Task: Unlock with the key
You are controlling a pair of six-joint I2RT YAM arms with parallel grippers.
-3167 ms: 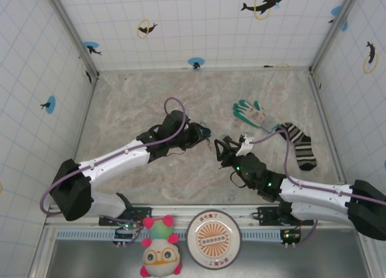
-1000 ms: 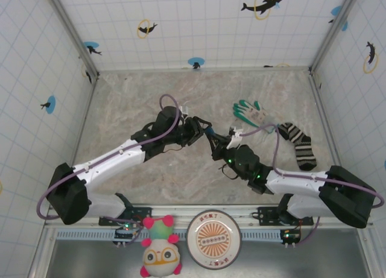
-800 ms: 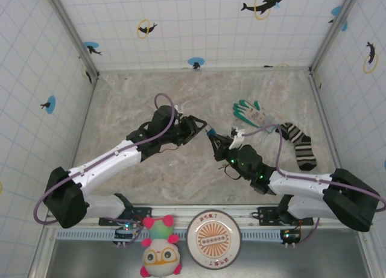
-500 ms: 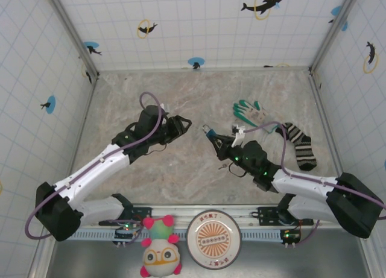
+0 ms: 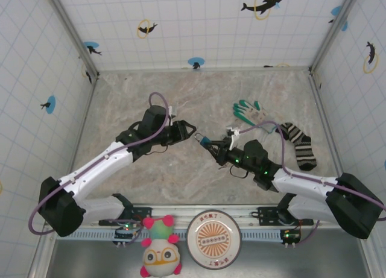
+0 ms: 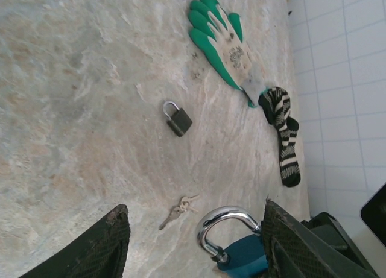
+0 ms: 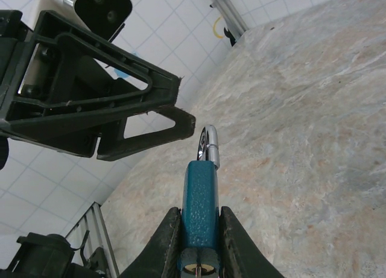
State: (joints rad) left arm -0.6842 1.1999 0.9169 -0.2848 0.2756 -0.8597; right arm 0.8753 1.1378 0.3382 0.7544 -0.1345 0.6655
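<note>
Nearest you, the right jaws are clamped on the blue padlock (image 7: 199, 199), its shackle pointing left at the left jaws, which stand apart and empty. The key (image 6: 178, 208) is in the blue padlock's keyhole, so the left jaws look best placed to go for the shackle.

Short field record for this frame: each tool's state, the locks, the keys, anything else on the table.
left tool: open, empty, tips near the shackle
right tool: shut on blue padlock, shackle pointing at left tool
keyhole: faces right wrist camera, a key in it
second padlock: dark, lying on table
small keys: loose on table, apart from it
other: green glove, striped sock
</note>
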